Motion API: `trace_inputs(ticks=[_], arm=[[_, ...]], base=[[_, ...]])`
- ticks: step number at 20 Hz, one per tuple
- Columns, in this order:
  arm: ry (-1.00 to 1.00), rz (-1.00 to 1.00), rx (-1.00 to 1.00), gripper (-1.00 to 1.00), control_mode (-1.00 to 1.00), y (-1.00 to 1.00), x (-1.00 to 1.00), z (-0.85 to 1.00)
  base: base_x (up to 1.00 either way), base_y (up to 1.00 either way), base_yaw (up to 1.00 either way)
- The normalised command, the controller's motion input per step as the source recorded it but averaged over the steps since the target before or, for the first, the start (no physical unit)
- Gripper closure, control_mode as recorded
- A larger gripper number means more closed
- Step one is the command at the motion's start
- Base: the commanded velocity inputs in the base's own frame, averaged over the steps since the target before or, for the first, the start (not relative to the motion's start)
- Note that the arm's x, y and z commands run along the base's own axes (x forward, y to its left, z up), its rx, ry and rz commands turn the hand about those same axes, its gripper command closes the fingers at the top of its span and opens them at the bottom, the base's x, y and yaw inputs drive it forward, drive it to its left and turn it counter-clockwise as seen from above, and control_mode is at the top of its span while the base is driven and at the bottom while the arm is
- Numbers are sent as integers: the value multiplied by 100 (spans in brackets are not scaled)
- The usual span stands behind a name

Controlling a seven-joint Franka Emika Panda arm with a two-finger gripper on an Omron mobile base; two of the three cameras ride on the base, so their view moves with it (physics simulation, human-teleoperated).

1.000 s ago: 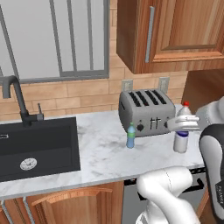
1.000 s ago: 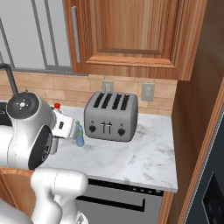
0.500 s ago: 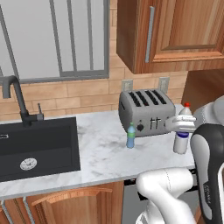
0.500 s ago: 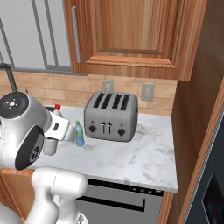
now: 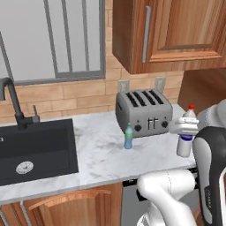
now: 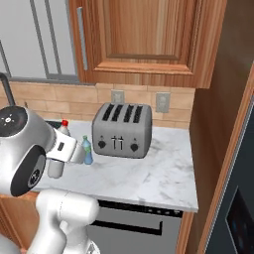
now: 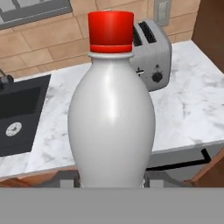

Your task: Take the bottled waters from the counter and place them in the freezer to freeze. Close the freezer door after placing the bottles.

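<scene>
Left base view, read from left to right, shows the black sink basin (image 5: 35,145) sunk into the left part of the white-grey veined marble tabletop (image 5: 101,154), then the small green-capped clear plastic bottle with a blue label (image 5: 128,136) standing upright just in front of the grey four-slot toaster (image 5: 143,112), and last the larger red-capped white plastic bottle with a dark blue label (image 5: 186,137) near the tabletop's right front corner, upright, in the white arm's pincer (image 5: 181,129). The pincer is clenched around this red-capped bottle at its upper body, below the neck; whether its base touches the marble I cannot tell. In the hand view the bottle (image 7: 111,118) is smooth, rounded, widest at mid-height, tapering to a short neck under a flat red cap. It likely weighs little but is slick and somewhat yielding, so a firm hold on the widest part should serve better than the narrow neck, kept upright while carried.
</scene>
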Motion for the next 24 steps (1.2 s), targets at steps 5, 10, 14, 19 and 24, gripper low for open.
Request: trace_inputs(ticks=[5,10,14,19,24], arm=[[0,0,0,100,100,0,0,0],[0,0,0,100,100,0,0,0],[0,0,0,100,100,0,0,0],[0,0,0,100,100,0,0,0],[0,0,0,100,100,0,0,0]], base=[[-76,10,-48],[-95,23,-54],[-98,7,-61],[-55,0,-84],[-33,0,-91]])
